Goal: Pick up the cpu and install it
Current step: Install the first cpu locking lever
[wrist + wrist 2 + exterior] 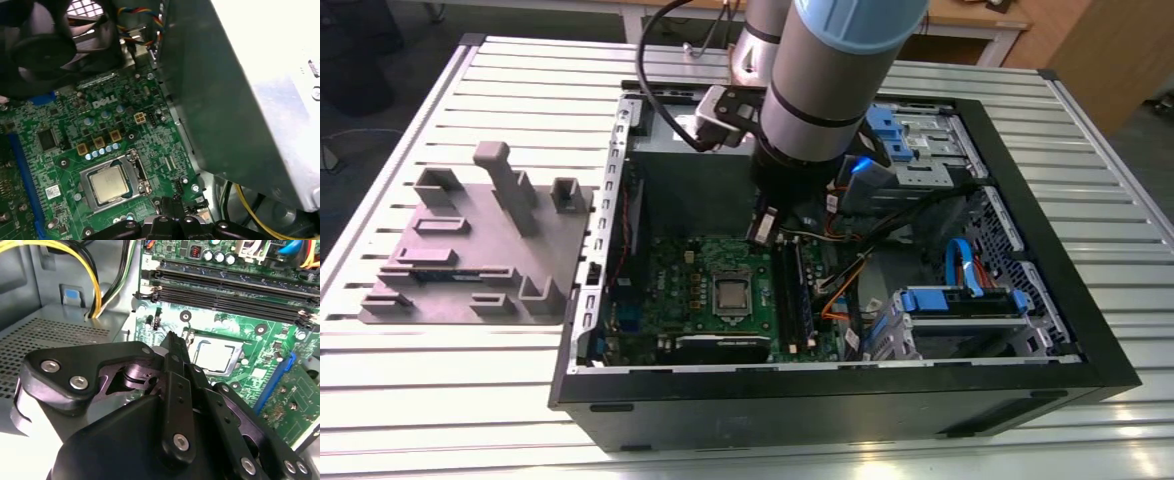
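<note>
Your arm (834, 80) reaches down into the open computer case (854, 400), which lies on the slatted worktop (454, 400). The claw (172, 342) hangs above the green motherboard (674, 275), near the memory slots (225, 285). In the second wrist view its fingers (177, 390) are pressed together with nothing between them, so you see it narrow and empty, though the tips are partly hidden there. The cpu (109, 183) already sits flat inside its socket (87, 192) on the motherboard; you find it also in the exterior view (731, 294) and the second wrist view (214, 354). The claw is close to it but does not touch it. At the exterior view's left, a grey fixture plate (474, 250) rests on the worktop beside the case.
</note>
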You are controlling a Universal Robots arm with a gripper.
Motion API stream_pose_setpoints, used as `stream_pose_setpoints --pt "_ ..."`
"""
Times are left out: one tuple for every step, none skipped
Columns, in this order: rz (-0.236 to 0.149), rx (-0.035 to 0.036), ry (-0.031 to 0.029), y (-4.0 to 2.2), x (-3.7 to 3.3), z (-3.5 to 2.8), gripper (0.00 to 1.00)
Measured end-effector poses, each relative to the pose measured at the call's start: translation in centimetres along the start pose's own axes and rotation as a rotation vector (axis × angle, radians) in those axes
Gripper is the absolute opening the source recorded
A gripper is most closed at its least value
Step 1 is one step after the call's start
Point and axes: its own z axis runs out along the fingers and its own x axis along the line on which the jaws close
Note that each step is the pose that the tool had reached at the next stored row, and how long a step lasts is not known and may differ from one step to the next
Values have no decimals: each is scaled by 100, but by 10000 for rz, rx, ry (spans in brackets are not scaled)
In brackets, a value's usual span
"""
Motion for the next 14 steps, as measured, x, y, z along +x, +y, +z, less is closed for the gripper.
stream_pose_setpoints --pt "-25 25 -7 2 13 -1 10" --pt "-50 64 -21 4 23 -2 10" --pt "-85 114 -38 4 28 -2 10" --pt "-122 175 -58 6 31 -3 10" --pt "-163 231 -78 8 33 -3 10" --pt "-251 299 -102 11 37 -2 10" --pt "-317 305 -103 15 39 -1 10" --pt "-411 300 -95 16 41 -1 10" --pt "-603 283 -73 18 42 -2 10" --pt "-745 271 -57 20 43 -2 10" --pt "-885 259 -40 21 44 -1 10" --pt "-998 249 -29 24 45 -1 10" --pt "-1074 243 -23 26 51 0 10" --pt "-1116 240 -19 27 59 -1 10"
